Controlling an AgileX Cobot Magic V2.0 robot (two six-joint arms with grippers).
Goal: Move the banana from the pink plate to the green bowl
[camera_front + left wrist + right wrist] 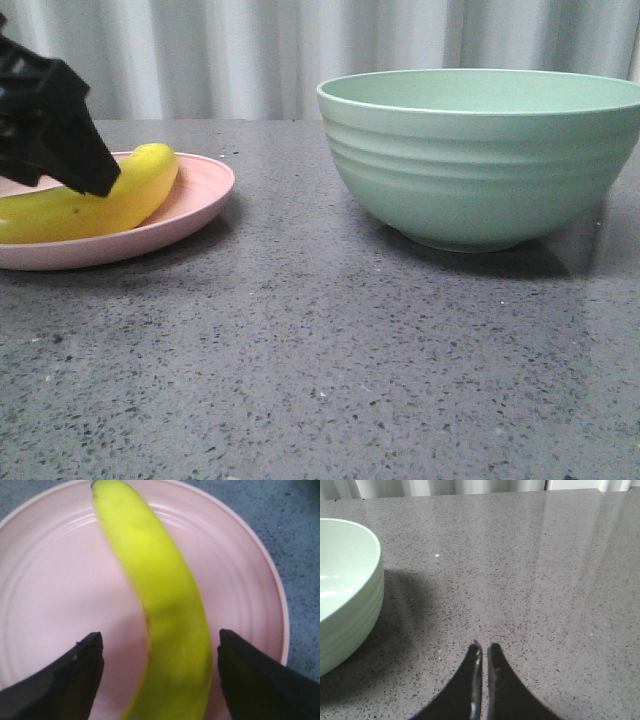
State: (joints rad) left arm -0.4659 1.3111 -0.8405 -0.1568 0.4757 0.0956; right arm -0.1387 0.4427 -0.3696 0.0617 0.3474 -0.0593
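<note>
No readable text, labels, brands, numbers or signs are showing in any view. The banana (160,605), pink plate (50,590) and green bowl (480,160) are all showing plain, unmarked surfaces; the banana is carrying only small dark specks. The speckled tabletop (320,380) is bearing no writing either.

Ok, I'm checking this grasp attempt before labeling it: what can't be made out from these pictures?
- Front view: the left gripper hides the middle of the banana; its left end and the pink plate are cut by the frame edge.
- Left wrist view: both fingers flank the banana, gaps showing; its near end runs off frame.
- Green bowl: its inside bottom is hidden by its own wall in every view.
- Right gripper: nearly closed, holding nothing.
</note>
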